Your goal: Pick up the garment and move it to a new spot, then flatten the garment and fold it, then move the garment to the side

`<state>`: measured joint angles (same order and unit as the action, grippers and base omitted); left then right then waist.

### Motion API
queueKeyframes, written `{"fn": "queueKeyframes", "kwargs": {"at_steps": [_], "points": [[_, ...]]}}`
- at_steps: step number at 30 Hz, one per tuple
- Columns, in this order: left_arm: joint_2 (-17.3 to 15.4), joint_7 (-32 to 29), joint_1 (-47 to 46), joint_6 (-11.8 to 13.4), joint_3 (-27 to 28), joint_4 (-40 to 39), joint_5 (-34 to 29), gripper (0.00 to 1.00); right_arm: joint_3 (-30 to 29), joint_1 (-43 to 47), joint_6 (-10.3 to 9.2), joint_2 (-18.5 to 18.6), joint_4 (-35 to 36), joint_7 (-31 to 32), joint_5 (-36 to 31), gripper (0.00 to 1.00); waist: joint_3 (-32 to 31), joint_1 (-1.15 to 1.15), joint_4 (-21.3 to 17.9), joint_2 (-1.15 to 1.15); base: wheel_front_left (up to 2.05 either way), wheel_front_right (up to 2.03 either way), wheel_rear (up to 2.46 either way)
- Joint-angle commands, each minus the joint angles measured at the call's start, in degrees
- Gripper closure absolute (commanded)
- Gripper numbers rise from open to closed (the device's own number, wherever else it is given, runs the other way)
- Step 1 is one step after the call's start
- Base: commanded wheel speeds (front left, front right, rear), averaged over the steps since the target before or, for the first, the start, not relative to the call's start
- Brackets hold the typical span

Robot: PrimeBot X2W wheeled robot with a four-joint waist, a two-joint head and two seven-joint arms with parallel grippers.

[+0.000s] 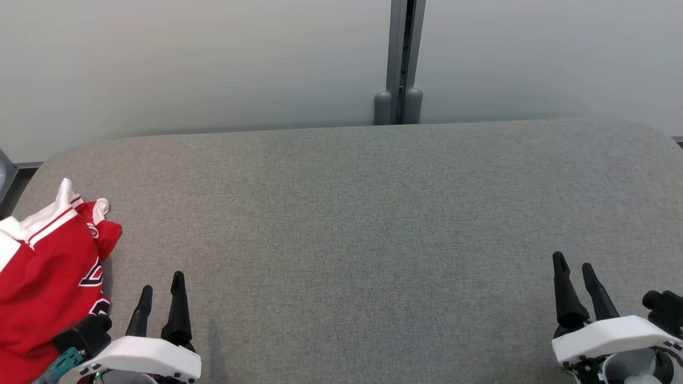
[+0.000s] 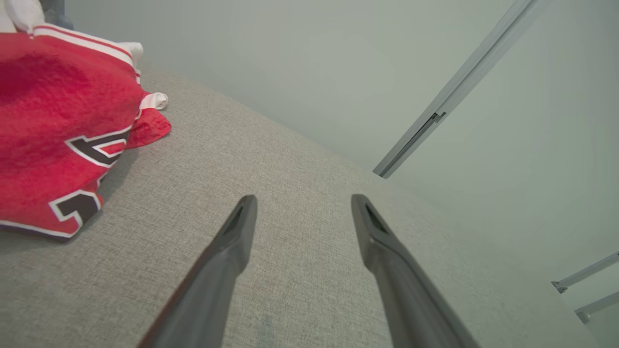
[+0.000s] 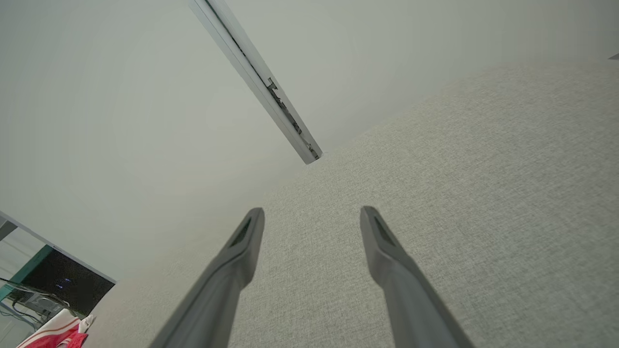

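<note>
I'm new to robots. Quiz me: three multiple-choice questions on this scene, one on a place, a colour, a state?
1. Where does the garment lie on the grey surface? A) far left B) centre C) far right
2. Its main colour? A) blue B) red C) green
3. The left gripper and right gripper are: A) both shut on cloth B) both open, empty C) one open, one shut
Answers: 1 A, crumpled at the left edge. 2 B, red with white trim. 3 B, fingers apart, nothing between.

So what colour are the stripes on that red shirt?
White, edging the crumpled red fabric jersey; clearest in the left wrist view.
</note>
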<state>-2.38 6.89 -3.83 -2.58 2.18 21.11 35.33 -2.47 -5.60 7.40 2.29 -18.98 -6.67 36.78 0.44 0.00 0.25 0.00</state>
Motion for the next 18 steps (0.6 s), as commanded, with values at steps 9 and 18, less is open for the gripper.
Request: {"fn": "queueKeyframes", "kwargs": {"at_steps": [9,18], "points": [[-0.7,1.8,-0.4,0.9,-0.6,0.1,-7.3,0.0,1.1,-0.5,0.09,0.4,0.2,-2.0,-7.3,0.0,-0.1,0.0,0.0,0.0,0.0,0.0,0.0],[-0.9,3.0,0.0,1.6,-1.2,1.0,-12.7,0.0,0.6,-0.3,0.1,0.5,-1.2,-3.3,-13.7,0.0,-0.3,0.0,0.1,0.0,0.0,0.0,0.0]]}}
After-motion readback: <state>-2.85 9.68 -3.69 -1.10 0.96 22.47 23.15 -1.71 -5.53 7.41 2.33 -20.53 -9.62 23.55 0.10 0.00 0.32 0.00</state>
